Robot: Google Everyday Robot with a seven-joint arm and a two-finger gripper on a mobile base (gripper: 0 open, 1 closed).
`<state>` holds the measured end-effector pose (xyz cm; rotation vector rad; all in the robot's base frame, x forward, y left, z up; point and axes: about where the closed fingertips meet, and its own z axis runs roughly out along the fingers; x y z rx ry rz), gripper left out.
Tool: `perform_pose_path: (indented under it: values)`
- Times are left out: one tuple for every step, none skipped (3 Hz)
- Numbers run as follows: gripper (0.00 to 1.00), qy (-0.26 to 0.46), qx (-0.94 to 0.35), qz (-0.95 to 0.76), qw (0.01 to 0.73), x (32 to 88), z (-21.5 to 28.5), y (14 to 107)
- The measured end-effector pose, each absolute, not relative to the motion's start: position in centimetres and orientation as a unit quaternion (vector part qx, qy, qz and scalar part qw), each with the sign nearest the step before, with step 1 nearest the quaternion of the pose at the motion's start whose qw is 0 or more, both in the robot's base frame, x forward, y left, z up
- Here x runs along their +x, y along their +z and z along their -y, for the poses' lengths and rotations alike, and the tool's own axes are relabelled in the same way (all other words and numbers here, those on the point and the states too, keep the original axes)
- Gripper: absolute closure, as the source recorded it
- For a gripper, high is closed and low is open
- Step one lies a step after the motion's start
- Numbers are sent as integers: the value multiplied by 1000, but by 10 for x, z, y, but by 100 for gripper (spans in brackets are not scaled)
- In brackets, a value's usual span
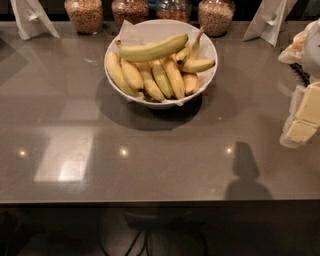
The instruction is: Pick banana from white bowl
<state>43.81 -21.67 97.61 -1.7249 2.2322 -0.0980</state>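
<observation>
The white bowl [165, 103] stands on the grey counter at the back middle, with a white paper liner sticking up over its rim. The banana [152, 50], long and greenish-yellow with a dark stem tip at its left end, lies across the top of a bunch of shorter, yellower bananas [150, 77]. My gripper [302, 129] shows as cream-coloured parts at the right edge of the view. It hangs above the counter, well to the right of the bowl and apart from it, holding nothing I can see.
Several glass jars of grains [84, 15] line the back edge of the counter. White folded stands sit at the back left [31, 19] and back right [270, 20]. The counter's front edge [160, 201] runs across the lower view. A dark shadow [246, 172] lies at the front right.
</observation>
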Motion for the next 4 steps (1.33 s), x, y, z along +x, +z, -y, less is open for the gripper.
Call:
perform_pose_path:
  values:
    - [0, -34, -603, -781, 159, 438, 217, 976]
    - [0, -25, -613, -760, 215, 449, 195, 994]
    - [0, -11, -628, -721, 294, 466, 161, 1020]
    - [0, 9, -634, -685, 358, 482, 131, 1041]
